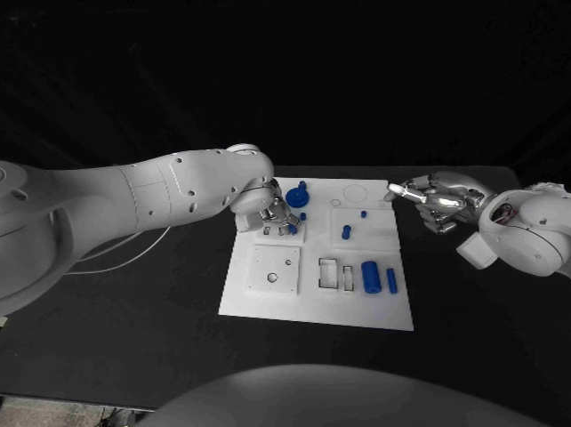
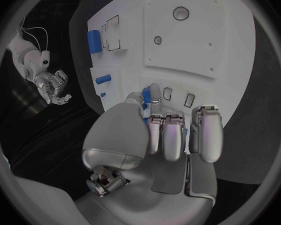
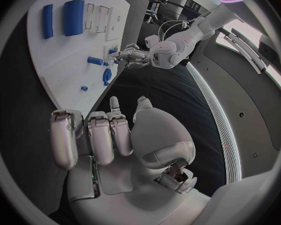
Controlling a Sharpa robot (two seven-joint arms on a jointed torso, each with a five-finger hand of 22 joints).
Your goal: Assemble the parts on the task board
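Where the black table (image 1: 132,320) carries it at the centre, the white task board (image 1: 314,307) lies flat, its long side running from near to far.

Parts on the board:
- Large blue cylinder (image 1: 372,277), lying on its side at the near right, just right of a rectangular recess (image 1: 328,273).
- Slim blue bar (image 1: 392,278), lying just right of the large cylinder, close to the board's right edge.
- Short blue peg (image 1: 346,232), lying in the middle of the board.
- Small blue piece (image 1: 363,213), far of the peg.
- Round blue piece (image 1: 297,196), at the far left of the board, just beside the left hand.
- Raised white plate (image 1: 273,270) at the near left, with two round holes in it.

Left hand (image 1: 279,222): over the far left part of the board, fingers pointed down at the surface. In the left wrist view the fingers (image 2: 175,135) are curled together, with slivers of blue (image 2: 145,94) showing beside them; whether the hand grips a part cannot be told.

Right hand (image 1: 432,202): off the board, just beyond its far right corner, above the table. In the right wrist view its fingers (image 3: 90,135) are loosely bent and apart, and nothing is held.
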